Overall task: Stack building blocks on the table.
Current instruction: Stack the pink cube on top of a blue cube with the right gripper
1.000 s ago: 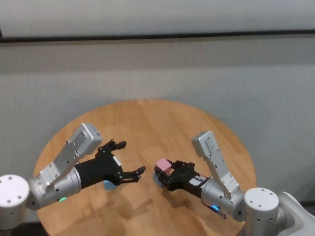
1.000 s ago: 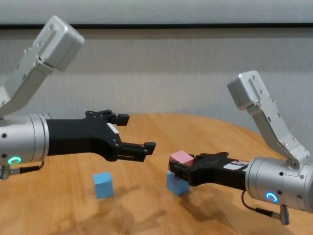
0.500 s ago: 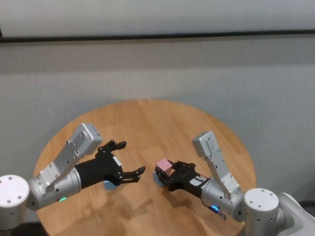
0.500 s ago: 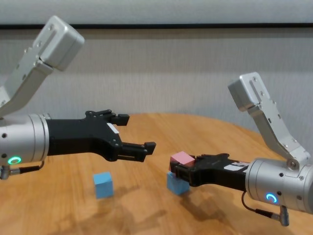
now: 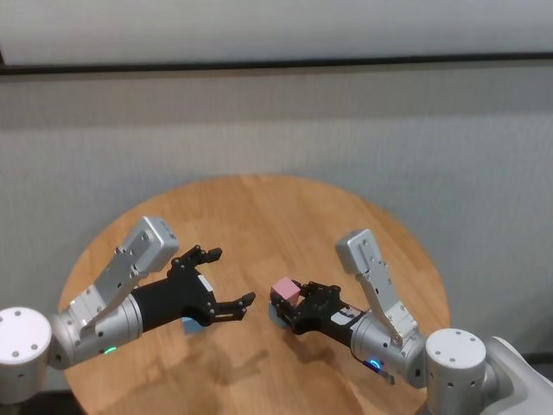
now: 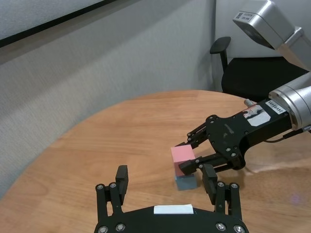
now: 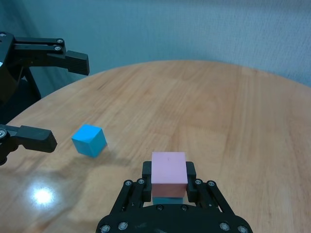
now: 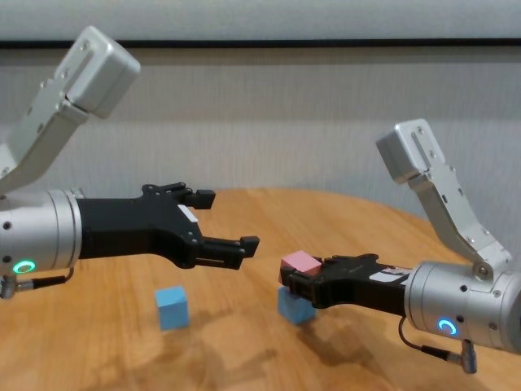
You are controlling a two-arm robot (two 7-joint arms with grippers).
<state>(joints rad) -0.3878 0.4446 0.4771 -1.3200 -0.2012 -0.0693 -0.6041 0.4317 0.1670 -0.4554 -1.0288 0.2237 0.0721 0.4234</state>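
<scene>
My right gripper (image 5: 292, 304) is shut on the pink cube (image 5: 283, 290), with a finger on each side of it (image 7: 169, 167). The pink cube sits on top of a light blue cube (image 8: 295, 307), slightly askew, near the middle of the round wooden table (image 5: 276, 216). The second light blue cube (image 8: 172, 307) lies alone on the table to the left, also seen in the right wrist view (image 7: 89, 140). My left gripper (image 8: 230, 218) is open and empty, hovering above the table over that lone cube, fingers pointing toward the stack.
The table's far half is bare wood. A grey wall runs behind the table. A black office chair (image 6: 228, 53) stands beyond the table's edge in the left wrist view.
The right arm has shifted very slightly with the pink cube still in its grip on the blue cube. The left arm has not moved.
</scene>
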